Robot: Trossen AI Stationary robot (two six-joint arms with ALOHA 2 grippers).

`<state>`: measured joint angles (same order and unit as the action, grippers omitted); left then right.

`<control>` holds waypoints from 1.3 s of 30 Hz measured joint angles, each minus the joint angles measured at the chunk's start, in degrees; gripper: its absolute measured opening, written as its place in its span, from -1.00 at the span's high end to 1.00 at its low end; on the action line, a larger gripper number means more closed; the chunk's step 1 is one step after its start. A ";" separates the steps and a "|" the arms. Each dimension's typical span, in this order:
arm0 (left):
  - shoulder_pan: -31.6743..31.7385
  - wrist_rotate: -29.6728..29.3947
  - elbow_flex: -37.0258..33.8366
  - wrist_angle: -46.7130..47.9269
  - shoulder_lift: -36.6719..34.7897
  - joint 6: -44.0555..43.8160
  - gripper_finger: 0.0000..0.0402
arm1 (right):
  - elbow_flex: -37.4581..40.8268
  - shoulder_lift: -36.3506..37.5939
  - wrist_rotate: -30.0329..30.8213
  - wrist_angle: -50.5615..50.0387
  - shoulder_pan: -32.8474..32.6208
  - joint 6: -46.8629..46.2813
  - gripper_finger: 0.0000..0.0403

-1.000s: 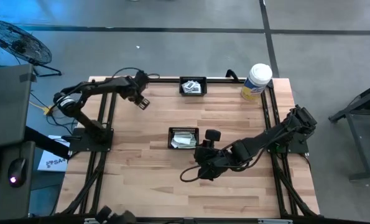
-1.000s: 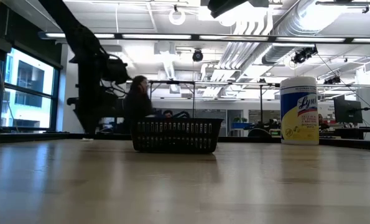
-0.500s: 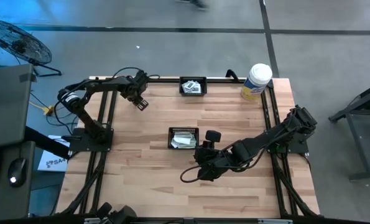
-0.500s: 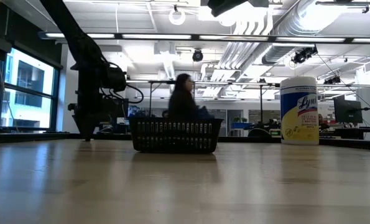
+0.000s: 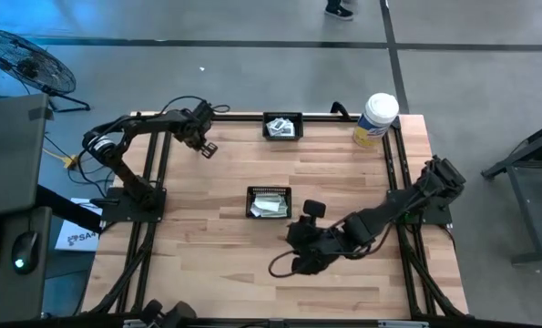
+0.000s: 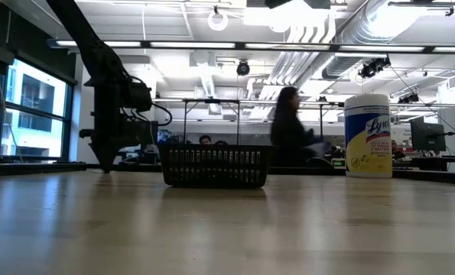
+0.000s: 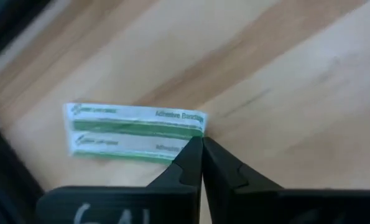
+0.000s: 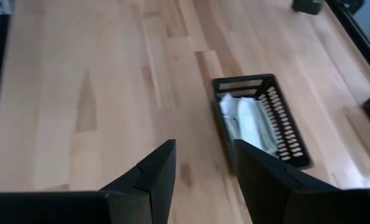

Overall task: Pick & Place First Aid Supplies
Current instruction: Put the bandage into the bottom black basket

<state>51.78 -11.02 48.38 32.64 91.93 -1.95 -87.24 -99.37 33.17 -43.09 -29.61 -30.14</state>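
Note:
A narrow green-and-white bandage packet (image 7: 135, 132), seemingly two strips side by side, lies flat on the wood at the table's far left. My left gripper (image 7: 201, 146) points steeply down at its end and is shut there; it also shows in the high view (image 5: 207, 148) and the low view (image 6: 105, 162). More packets fill the middle black basket (image 5: 269, 202) and the far basket (image 5: 282, 126). My right gripper (image 8: 203, 149) hangs open above the table, right of the middle basket (image 8: 262, 121), and holds nothing. My left gripper has its shut fingertips (image 7: 188, 158) on one end of the packet (image 7: 183, 138), coming from above and slanting down. The tips hide the nearer strip's end, so the paper between them does not show. The packet lies flat on the table.
A tall white-and-yellow canister (image 5: 375, 119) stands at the far right corner, also in the low view (image 6: 367, 136). Black frame rails run along the table's sides. Bare wood lies between the baskets and toward the near edge. A person passes behind the table (image 6: 288, 130).
My left gripper has sunk a little to the table at the far left and has shut there. My right gripper has rolled slightly above the table's middle. Beyond the table a person has walked from left to right.

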 joint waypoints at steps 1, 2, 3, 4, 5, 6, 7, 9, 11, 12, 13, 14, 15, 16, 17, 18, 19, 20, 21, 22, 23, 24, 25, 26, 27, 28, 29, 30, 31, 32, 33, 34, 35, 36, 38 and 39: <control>-0.63 0.02 0.00 0.19 -0.60 -0.39 0.99 | 0.00 0.00 -0.01 0.39 -0.45 0.05 0.24; -1.42 0.07 0.00 0.67 -1.49 -1.01 0.99 | 0.00 0.00 0.18 0.75 -0.84 0.04 0.24; -2.22 0.26 0.00 1.42 -2.64 -1.34 0.99 | 0.00 0.00 0.69 0.96 -1.25 0.05 0.24; -3.16 0.86 0.00 2.18 -3.77 -1.43 0.99 | 0.00 0.00 1.24 1.08 -1.63 0.07 0.24; -4.43 1.13 0.00 2.94 -4.92 -1.74 0.99 | 0.00 0.00 1.94 1.13 -2.00 0.05 0.24; -6.04 1.33 0.00 3.54 -6.02 -2.46 1.00 | 0.00 0.00 2.57 1.17 -2.39 -0.05 0.24; -7.59 1.79 0.00 4.38 -7.29 -2.99 1.00 | 0.00 0.00 3.20 1.15 -2.75 -0.08 0.24; -11.18 3.33 0.00 5.93 -10.53 -4.58 1.00 | 0.00 0.00 4.03 1.17 -3.49 -0.10 0.24; -15.74 5.48 0.04 6.10 -13.33 -7.29 1.00 | 0.00 0.00 4.63 1.17 -4.17 -0.97 0.24; -18.42 6.80 0.02 6.37 -14.66 -8.95 1.00 | 0.00 0.00 5.06 1.17 -4.49 -1.36 0.24; -21.03 8.14 0.02 6.43 -16.06 -10.38 1.00 | 0.00 0.00 5.54 1.19 -4.76 -1.78 0.24; -23.89 9.37 0.02 6.07 -17.50 -11.58 1.00 | 0.00 0.00 5.96 1.17 -5.06 -2.22 0.24; -27.05 10.26 0.04 5.63 -18.67 -12.45 1.00 | 0.00 0.00 6.34 1.13 -5.30 -2.45 0.24; -30.35 10.48 0.07 5.43 -19.62 -13.55 1.00 | 0.00 0.00 6.51 1.07 -5.56 -2.64 0.24; -33.50 10.46 0.05 5.41 -20.44 -15.20 1.00 | 0.00 0.00 6.62 0.98 -5.88 -2.66 0.24; -36.64 10.47 0.02 5.16 -21.18 -17.39 1.00 | 0.00 0.00 6.91 0.94 -6.23 -2.67 0.24; -39.73 10.58 0.02 4.41 -21.97 -19.97 1.00 | 0.00 0.00 7.00 0.89 -6.56 -2.79 0.24; -42.56 10.71 0.04 3.35 -22.66 -22.61 1.00 | 0.00 0.00 6.93 0.84 -6.97 -3.03 0.24; -45.41 10.68 0.04 2.61 -23.12 -25.16 1.00 | 0.00 0.00 6.71 0.67 -7.38 -3.42 0.24; -47.86 10.70 0.04 1.97 -23.31 -27.45 1.00 | 0.00 0.00 6.29 0.41 -7.72 -3.92 0.24; -50.11 10.68 0.04 0.87 -23.31 -29.26 1.00 | 0.00 0.00 5.79 0.15 -8.03 -4.57 0.24; -52.29 10.59 0.04 -0.54 -23.25 -30.70 1.00 | 0.00 0.00 5.31 -0.16 -8.32 -5.36 0.24; -54.38 10.36 0.04 -1.85 -23.25 -32.30 1.00 | 0.00 0.00 5.14 -0.45 -8.60 -6.13 0.24; -56.02 9.98 0.04 -3.16 -23.27 -34.08 1.00 | 0.00 0.00 4.94 -0.78 -8.82 -7.10 0.24; -57.46 9.35 0.04 -4.73 -23.06 -36.06 1.00 | 0.00 0.00 4.48 -1.00 -9.01 -7.96 0.24; -58.69 8.95 0.09 -6.33 -22.68 -37.89 1.00 | 0.00 0.00 3.97 -1.10 -9.18 -8.71 0.24; -59.55 8.62 0.59 -6.70 -22.33 -39.48 1.00 | 0.00 0.00 3.56 -1.14 -9.39 -9.26 0.24; -60.17 7.61 1.30 -6.23 -22.11 -40.93 1.00 | 0.00 0.00 3.47 -1.12 -9.63 -9.80 0.24; -60.80 6.54 2.44 -6.06 -21.70 -42.25 1.00 | 0.00 0.00 3.58 -1.12 -9.89 -9.92 0.24; -61.33 5.39 3.72 -6.61 -21.26 -43.22 1.00 | 0.00 0.00 4.03 -1.07 -10.23 -9.94 0.24; -61.76 4.36 4.84 -6.75 -20.89 -43.75 1.00 | 0.00 0.00 4.76 -1.05 -10.54 -9.97 0.24; -61.99 3.97 5.74 -6.32 -20.35 -44.58 1.00 | 0.00 0.00 5.58 -1.03 -10.85 -9.98 0.24; -61.96 3.95 6.59 -6.09 -19.51 -45.76 1.00 | 0.00 0.00 6.01 -0.87 -11.17 -9.97 0.24; -61.96 3.95 7.32 -6.24 -18.42 -47.24 1.00 | -0.02 0.00 6.18 -0.66 -11.55 -9.98 0.24; -61.66 3.95 7.94 -5.96 -16.36 -50.00 1.00 | -0.02 0.00 6.24 -0.67 -12.17 -10.39 0.24; -61.08 4.02 8.31 -5.86 -15.02 -51.52 1.00 | -0.02 0.00 6.30 -0.60 -12.55 -10.91 0.24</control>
<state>-9.30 -7.01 56.69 26.78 76.92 -53.47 -87.26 -99.37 39.47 -43.69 -42.16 -41.05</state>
